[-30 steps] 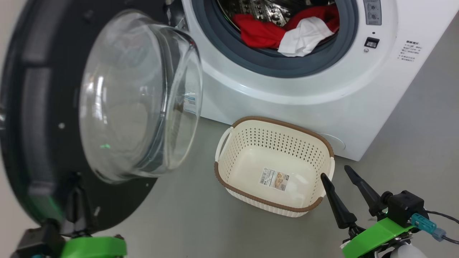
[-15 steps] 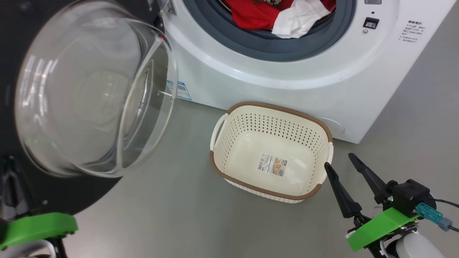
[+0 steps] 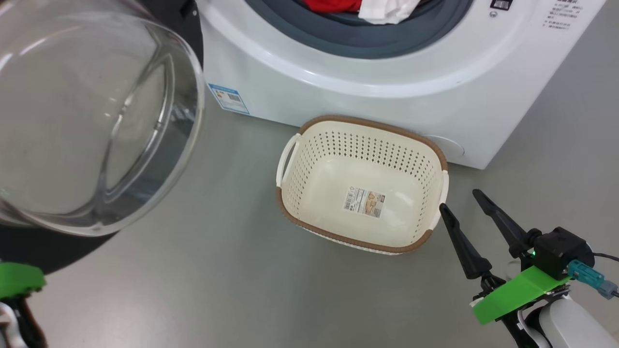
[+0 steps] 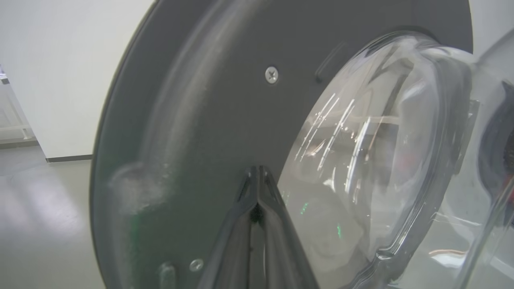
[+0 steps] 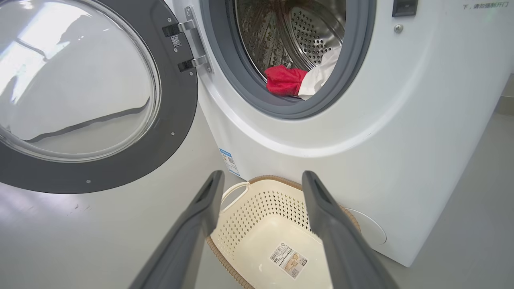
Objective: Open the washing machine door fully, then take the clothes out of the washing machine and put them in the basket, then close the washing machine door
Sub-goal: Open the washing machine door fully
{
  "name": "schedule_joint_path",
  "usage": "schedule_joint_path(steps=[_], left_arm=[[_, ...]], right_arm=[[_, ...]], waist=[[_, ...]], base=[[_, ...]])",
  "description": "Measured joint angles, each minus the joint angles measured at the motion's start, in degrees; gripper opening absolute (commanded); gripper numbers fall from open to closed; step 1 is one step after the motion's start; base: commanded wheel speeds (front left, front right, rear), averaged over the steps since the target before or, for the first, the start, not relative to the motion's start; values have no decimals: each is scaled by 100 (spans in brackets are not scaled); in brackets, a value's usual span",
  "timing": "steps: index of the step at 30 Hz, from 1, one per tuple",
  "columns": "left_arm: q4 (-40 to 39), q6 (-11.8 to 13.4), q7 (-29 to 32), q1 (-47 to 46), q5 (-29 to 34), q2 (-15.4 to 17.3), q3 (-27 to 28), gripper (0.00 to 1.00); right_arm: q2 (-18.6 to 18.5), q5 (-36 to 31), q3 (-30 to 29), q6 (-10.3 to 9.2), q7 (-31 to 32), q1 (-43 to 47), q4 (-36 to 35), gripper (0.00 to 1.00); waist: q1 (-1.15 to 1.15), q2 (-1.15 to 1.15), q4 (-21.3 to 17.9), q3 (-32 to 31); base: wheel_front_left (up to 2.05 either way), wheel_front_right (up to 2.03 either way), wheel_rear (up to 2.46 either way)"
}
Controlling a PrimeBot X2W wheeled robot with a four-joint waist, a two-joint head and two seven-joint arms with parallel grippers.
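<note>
The washing machine [image 3: 367,92] stands open, and the red and white clothes [image 5: 287,80] lie at the drum's front lip, just showing at the top edge of the head view [image 3: 382,7]. The washing machine door [image 5: 176,120] is swung out to the left, its glass bowl [image 3: 87,121] close to the head camera. My left gripper [image 4: 257,170] is shut, its tips against the door's dark inner face beside the glass. The cream basket [image 3: 338,238] sits empty on the floor before the machine. My right gripper [image 3: 459,199] hangs open just right of the basket, nothing between its fingers [image 5: 200,216].
Grey floor [image 3: 217,280] spreads in front of and to the left of the basket. A blue label [image 3: 227,98] sits low on the machine's front. A white wall [image 4: 60,60] rises behind the door in the left wrist view.
The head camera has shifted, sliding machine and basket up the picture. The door has swung wider to the left, uncovering the blue label. The right gripper stays open beside the basket.
</note>
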Motion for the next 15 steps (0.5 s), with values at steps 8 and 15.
schedule_joint_path(steps=[8,15], left_arm=[[578,-155,-1,-486,100,293,388,0],[1099,-296,0,-887,157,512,684,0]], right_arm=[[-35,0,-3,0,0,-163,-24,100],[-88,0,-2,0,0,-191,-43,100]], waist=[[0,0,-70,186],[0,0,-135,266]], base=[[0,0,0],[0,0,0]])
